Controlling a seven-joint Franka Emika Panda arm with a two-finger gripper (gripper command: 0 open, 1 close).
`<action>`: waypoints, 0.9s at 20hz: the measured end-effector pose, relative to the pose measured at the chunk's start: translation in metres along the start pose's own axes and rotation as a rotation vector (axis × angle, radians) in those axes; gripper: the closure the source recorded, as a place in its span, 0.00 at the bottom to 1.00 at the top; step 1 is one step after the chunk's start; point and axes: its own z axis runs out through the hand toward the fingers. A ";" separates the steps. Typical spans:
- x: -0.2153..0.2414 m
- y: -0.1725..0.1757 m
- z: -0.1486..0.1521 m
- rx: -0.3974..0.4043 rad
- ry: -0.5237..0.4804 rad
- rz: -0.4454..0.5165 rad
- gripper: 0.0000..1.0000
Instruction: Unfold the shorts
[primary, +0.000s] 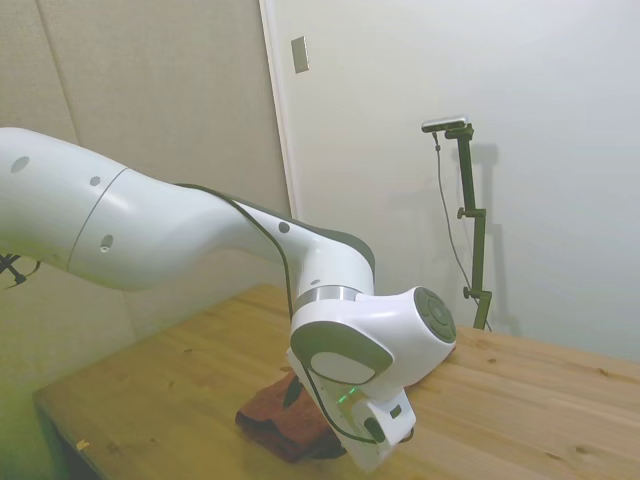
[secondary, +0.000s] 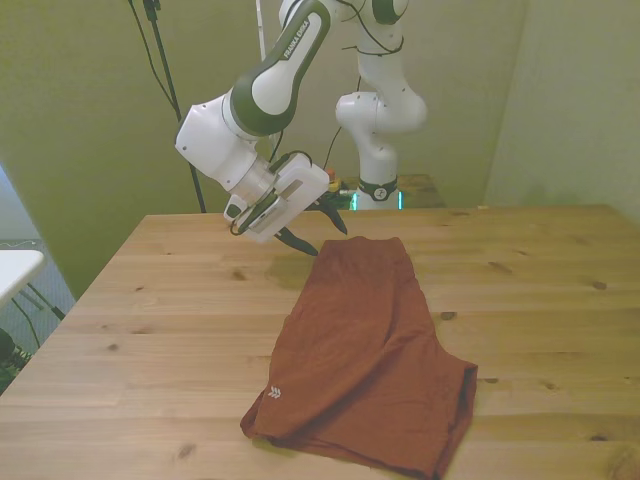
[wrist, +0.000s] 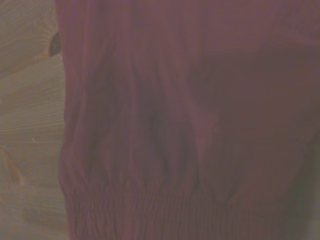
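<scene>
Side view: the white arm (primary: 200, 235) is seen reaching in over the wooden table (primary: 520, 400), its bulky wrist housing lowered close to the tabletop. Only a small folded portion of the rust-red shorts (primary: 280, 420) is visible beneath and beside that housing, lying on the table near its near edge; one dark fingertip is glimpsed just above the cloth, and the rest of the gripper (primary: 292, 392) is hidden by the wrist, so its opening cannot be judged here. Front view: the shorts (secondary: 365, 350) are shown lying flat on the table (secondary: 150, 330), folded lengthwise, with the narrow waistband end toward the far edge and the wider leg end toward the near edge, where a small white logo is visible at the corner on the front view's left. The gripper (secondary: 315, 232) is held tilted just above the far end of the shorts, at the corner on the front view's left; its two dark fingers are spread apart, and nothing is seen gripped between them. Wrist view: the frame is filled largely by blurred rust-red cloth (wrist: 190, 120), with a gathered, ribbed waistband band along one margin and a strip of bare wood (wrist: 30, 125) beside it.
</scene>
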 end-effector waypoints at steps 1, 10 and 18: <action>0.000 0.000 0.000 0.000 0.000 -0.001 1.00; 0.000 0.005 0.007 -0.001 -0.013 0.007 1.00; 0.000 0.006 0.008 -0.001 -0.014 0.008 1.00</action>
